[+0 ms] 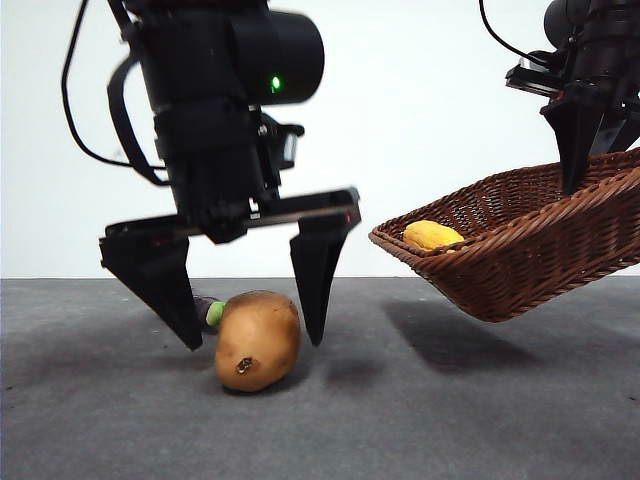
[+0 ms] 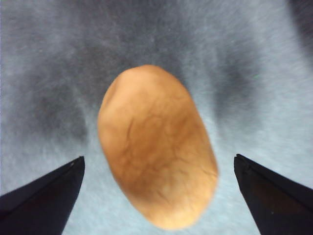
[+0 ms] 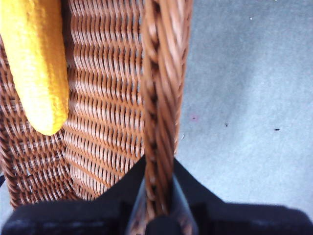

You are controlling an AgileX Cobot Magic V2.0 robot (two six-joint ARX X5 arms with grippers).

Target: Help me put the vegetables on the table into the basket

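Your potato (image 1: 258,340) lies on the dark grey table (image 1: 450,410), its dark spot facing the front camera. Just behind it, at its upper left edge, a green end (image 1: 215,313) peeks out with a sliver of dark purple; that is the eggplant, mostly hidden by the potato and by a black jaw.

Your left gripper (image 1: 250,338) hangs right over the potato with its jaws spread wide, one tip on either side of it. In the left wrist view the potato (image 2: 157,147) sits between the two jaw tips with clear table showing on both sides, so nothing is touching it.

Off to the other side, the basket (image 1: 520,250) is lifted clear of the table and tilted, with its shadow on the surface below. Your right gripper (image 1: 574,180) is clamped on its braided rim (image 3: 159,98), one jaw inside the wall and one outside. The corn cob (image 1: 431,235) rests inside the basket, against the woven floor near the low end; the right wrist view shows the corn (image 3: 35,63) lying along the weave.
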